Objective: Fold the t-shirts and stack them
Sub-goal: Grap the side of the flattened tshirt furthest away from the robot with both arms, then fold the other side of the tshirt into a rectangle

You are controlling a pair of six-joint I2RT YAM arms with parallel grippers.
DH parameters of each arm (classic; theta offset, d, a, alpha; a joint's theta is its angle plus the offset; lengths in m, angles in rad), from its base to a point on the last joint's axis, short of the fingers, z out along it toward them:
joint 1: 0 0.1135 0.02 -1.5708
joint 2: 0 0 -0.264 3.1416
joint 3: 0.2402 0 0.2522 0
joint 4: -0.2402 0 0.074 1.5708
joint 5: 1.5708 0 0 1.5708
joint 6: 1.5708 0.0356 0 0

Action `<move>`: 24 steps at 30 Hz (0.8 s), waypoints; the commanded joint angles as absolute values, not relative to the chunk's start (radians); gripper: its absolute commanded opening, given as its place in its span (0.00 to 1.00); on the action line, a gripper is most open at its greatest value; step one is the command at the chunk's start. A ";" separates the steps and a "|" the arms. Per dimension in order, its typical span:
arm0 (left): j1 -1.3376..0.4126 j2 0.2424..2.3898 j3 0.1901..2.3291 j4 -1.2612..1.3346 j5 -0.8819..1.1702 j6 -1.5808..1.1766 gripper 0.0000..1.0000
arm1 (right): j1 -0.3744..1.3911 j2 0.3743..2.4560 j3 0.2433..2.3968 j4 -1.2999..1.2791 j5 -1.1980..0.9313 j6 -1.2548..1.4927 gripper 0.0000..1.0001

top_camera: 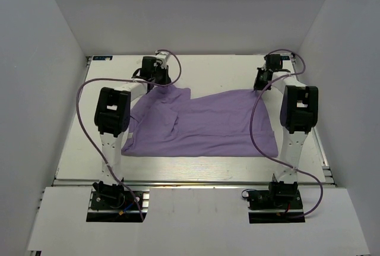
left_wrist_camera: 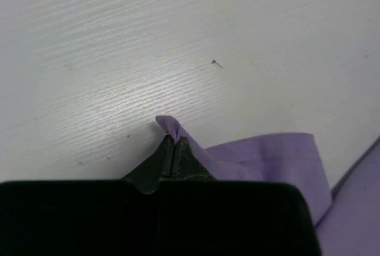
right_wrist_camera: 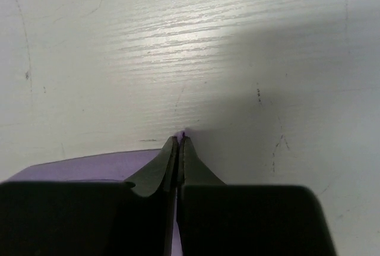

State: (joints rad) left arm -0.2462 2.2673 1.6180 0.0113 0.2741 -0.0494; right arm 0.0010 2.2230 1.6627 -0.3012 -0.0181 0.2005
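Note:
A lavender t-shirt (top_camera: 202, 125) lies spread and rumpled across the middle of the white table, with a fold ridge on its left half. At the shirt's far left corner my left gripper (top_camera: 159, 84) is shut on the cloth. In the left wrist view a small tuft of the t-shirt (left_wrist_camera: 168, 124) sticks out past the closed left gripper (left_wrist_camera: 174, 139). My right gripper (top_camera: 260, 87) is shut on the far right corner. In the right wrist view a sliver of the t-shirt (right_wrist_camera: 89, 167) shows left of the closed right gripper (right_wrist_camera: 178, 139), and a speck of purple peeks from the tips.
White walls (top_camera: 47, 78) box in the table on three sides. Purple cables (top_camera: 89, 107) loop from both arms over the table's sides. The arm bases (top_camera: 113, 196) sit at the near edge. Bare tabletop (top_camera: 219, 72) lies beyond the shirt at the back.

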 commanded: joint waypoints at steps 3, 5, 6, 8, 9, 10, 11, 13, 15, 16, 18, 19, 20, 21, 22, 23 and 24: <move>-0.252 2.022 1.507 0.116 0.284 -0.058 0.00 | 0.035 2.088 1.556 -0.235 -0.046 0.184 0.00; -0.252 1.948 1.418 0.147 0.308 -0.046 0.00 | 0.037 2.007 1.466 -0.178 -0.045 0.184 0.00; -0.252 1.922 1.389 0.159 0.308 -0.046 0.00 | 0.037 1.985 1.441 -0.154 -0.043 0.189 0.00; -0.252 1.852 1.303 0.178 0.318 -0.037 0.00 | 0.035 1.904 1.358 -0.121 -0.047 0.192 0.00; -0.252 1.826 1.272 0.189 0.327 -0.037 0.00 | 0.035 1.884 1.338 -0.112 -0.049 0.195 0.00; -0.252 1.804 1.209 0.202 0.327 -0.046 0.00 | 0.035 1.821 1.315 -0.101 -0.051 0.196 0.00; -0.252 1.780 1.178 0.202 0.327 -0.046 0.00 | 0.035 1.803 1.271 -0.091 -0.055 0.196 0.00; -0.252 1.705 1.079 0.225 0.327 -0.070 0.00 | 0.035 1.735 1.209 -0.057 -0.054 0.201 0.00; -0.252 1.655 1.014 0.255 0.336 -0.080 0.00 | 0.032 1.704 1.148 -0.046 -0.041 0.202 0.00; -0.252 1.604 0.955 0.265 0.336 -0.090 0.00 | 0.032 1.666 1.125 -0.046 -0.031 0.206 0.00; -0.252 1.551 0.904 0.265 0.327 -0.112 0.00 | 0.034 1.632 1.089 -0.048 -0.020 0.204 0.00; -0.252 1.496 0.864 0.246 0.318 -0.121 0.00 | 0.032 1.622 1.066 -0.041 -0.018 0.206 0.00; -0.252 1.467 0.841 0.245 0.318 -0.121 0.00 | 0.032 1.590 1.057 -0.040 -0.018 0.209 0.00; -0.252 1.435 0.813 0.245 0.305 -0.138 0.00 | 0.032 1.582 1.036 -0.038 -0.024 0.207 0.00; -0.252 1.402 0.754 0.245 0.305 -0.153 0.00 | 0.029 1.574 1.016 -0.029 -0.028 0.209 0.00; -0.252 1.338 0.721 0.276 0.305 -0.173 0.00 | 0.031 1.551 1.009 -0.026 -0.031 0.210 0.00; -0.252 1.304 0.663 0.285 0.305 -0.187 0.00 | 0.031 1.545 0.997 -0.026 -0.032 0.210 0.00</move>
State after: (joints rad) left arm -0.2462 1.4384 0.7483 0.2260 0.3042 -0.1318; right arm 0.0372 1.5967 1.0191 -0.0757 -0.0334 0.2028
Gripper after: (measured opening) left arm 0.025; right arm 0.012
